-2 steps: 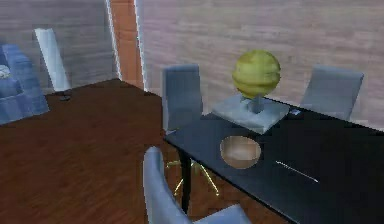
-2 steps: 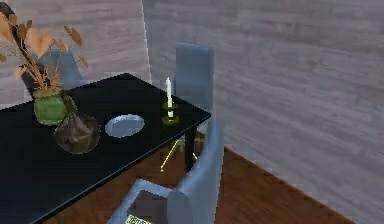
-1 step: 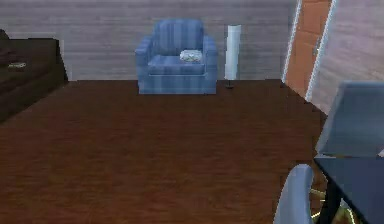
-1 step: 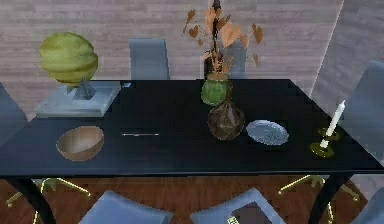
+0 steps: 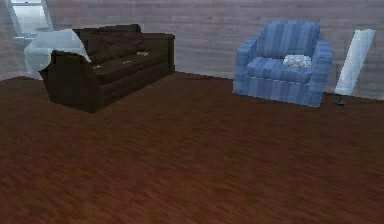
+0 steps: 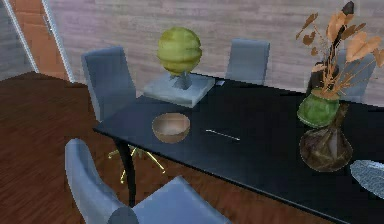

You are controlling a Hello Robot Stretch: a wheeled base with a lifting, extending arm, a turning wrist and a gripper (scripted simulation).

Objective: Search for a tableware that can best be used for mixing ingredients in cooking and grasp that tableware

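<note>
Searching is judged near done: a brown bowl [image 6: 171, 126] is seen on the dark table [image 6: 262, 160], near its edge. Jaw state cannot be told. Risks noted: reach blocked by the grey chair [image 6: 108, 80]; bowl nudged off the edge.

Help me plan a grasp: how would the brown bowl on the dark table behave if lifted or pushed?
The bowl looks rigid and wooden, so probably light, not fragile. Its rounded base may slide on the smooth table. Near the edge, a push might drop it.
</note>
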